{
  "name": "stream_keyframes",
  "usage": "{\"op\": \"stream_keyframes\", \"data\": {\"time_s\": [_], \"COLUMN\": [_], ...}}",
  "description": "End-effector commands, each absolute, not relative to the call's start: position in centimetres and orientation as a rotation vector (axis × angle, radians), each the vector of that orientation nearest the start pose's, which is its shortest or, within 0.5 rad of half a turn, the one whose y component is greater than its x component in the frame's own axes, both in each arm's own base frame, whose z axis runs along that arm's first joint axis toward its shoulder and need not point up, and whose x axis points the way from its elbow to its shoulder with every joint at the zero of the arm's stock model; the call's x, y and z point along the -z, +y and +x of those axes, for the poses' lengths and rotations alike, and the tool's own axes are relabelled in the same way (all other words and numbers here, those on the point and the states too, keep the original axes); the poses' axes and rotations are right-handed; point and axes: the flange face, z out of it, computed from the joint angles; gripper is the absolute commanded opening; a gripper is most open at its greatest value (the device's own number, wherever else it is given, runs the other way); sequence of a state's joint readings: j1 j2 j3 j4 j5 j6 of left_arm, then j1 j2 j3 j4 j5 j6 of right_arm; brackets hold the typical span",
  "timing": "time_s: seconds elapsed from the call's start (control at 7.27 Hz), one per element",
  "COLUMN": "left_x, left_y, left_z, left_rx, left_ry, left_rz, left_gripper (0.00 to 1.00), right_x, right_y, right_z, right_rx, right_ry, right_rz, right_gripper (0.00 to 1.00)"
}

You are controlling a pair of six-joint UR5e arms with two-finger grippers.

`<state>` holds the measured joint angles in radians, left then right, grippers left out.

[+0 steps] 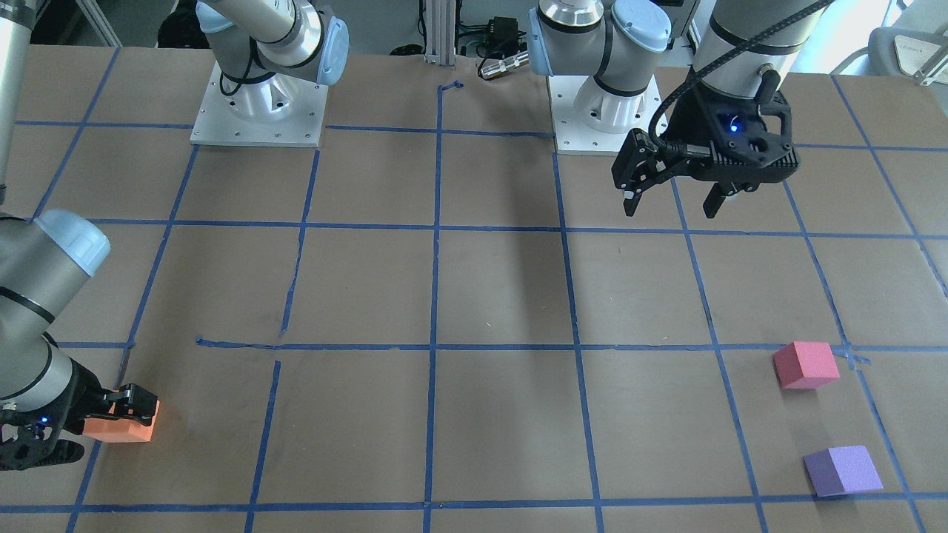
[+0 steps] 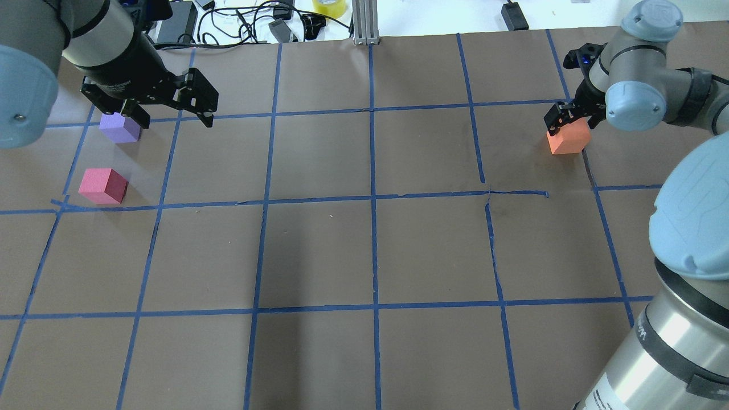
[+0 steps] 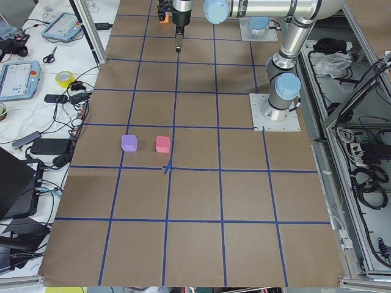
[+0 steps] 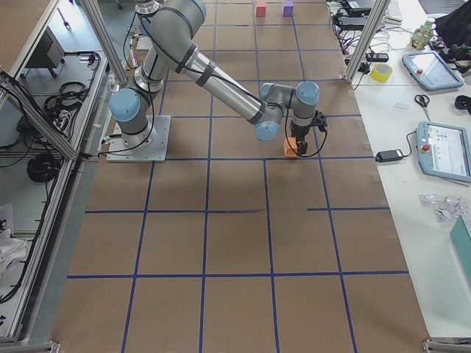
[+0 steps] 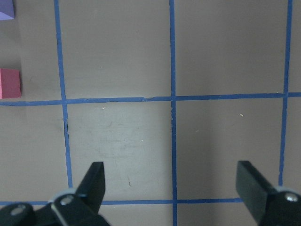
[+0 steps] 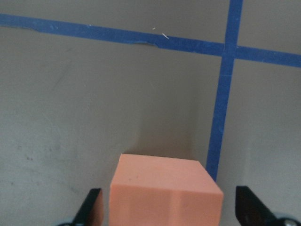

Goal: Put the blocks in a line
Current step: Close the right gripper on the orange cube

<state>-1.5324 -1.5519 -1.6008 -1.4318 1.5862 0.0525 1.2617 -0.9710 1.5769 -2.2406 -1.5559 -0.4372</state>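
— At upper right overhead, see orange block (image 2: 571,142) on worktop (image 2: 364,250), straddled by right jaws, spread apart.
— Agreed. Upper left: purple (image 2: 118,130), pink (image 2: 102,185) close together; left jaws wide apart, raised.

Out at the robot's left end of the brown paper-covered table (image 2: 364,256), the pink-red foam cube (image 2: 102,185) and the purple foam cube (image 2: 121,127), near each other but apart — the purple one farther from the robot's base, the pink-red one just beside a crossing of blue tape lines (image 2: 60,204). Well apart from both, at the right end, the orange foam cube (image 2: 568,140) on the table beside a tape line (image 2: 589,165), between the spread fingers of the right gripper (image 6: 167,212) with a gap on either side. Above the table's left side, the left gripper (image 1: 671,207), fingers wide — nearer the robot's base than the two cubes.
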Motion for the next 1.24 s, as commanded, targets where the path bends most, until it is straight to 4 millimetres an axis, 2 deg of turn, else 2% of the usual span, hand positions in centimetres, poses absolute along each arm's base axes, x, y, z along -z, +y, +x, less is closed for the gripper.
{"op": "stream_keyframes", "data": {"time_s": [0.0,0.14,0.28,0.41,0.55,0.69,1.1], "left_x": [-49.6,-49.6,-49.6,-49.6,-49.5,-49.5,-49.5], "left_y": [-50.2,-50.2,-50.2,-50.2,-50.2,-50.2,-50.1], "left_z": [-11.3,-11.3,-11.3,-11.3,-11.3,-11.3,-11.3], "left_rx": [0.202,0.202,0.202,0.202,0.197,0.2,0.2], "left_ry": [3.117,3.115,3.115,3.115,3.116,3.115,3.116], "left_rz": [0.02,0.02,0.02,0.02,0.02,0.025,0.02], "left_gripper": [1.0,1.0,1.0,1.0,1.0,1.0,1.0], "right_x": [-19.3,-19.8,-20.3,-22.1,-26.2,-27.9,-28.4], "right_y": [-67.9,-68.0,-68.2,-68.4,-67.8,-67.1,-66.2], "right_z": [-7.4,-7.4,-7.5,-7.0,-5.4,-2.4,10.9], "right_rx": [0.093,0.104,0.119,0.161,0.191,0.149,0.16], "right_ry": [3.132,3.134,3.139,3.15,3.147,3.129,3.109], "right_rz": [-0.105,-0.067,-0.064,-0.074,-0.048,0.055,0.1], "right_gripper": [0.47,0.16,0.0,0.0,0.0,0.0,0.0]}}
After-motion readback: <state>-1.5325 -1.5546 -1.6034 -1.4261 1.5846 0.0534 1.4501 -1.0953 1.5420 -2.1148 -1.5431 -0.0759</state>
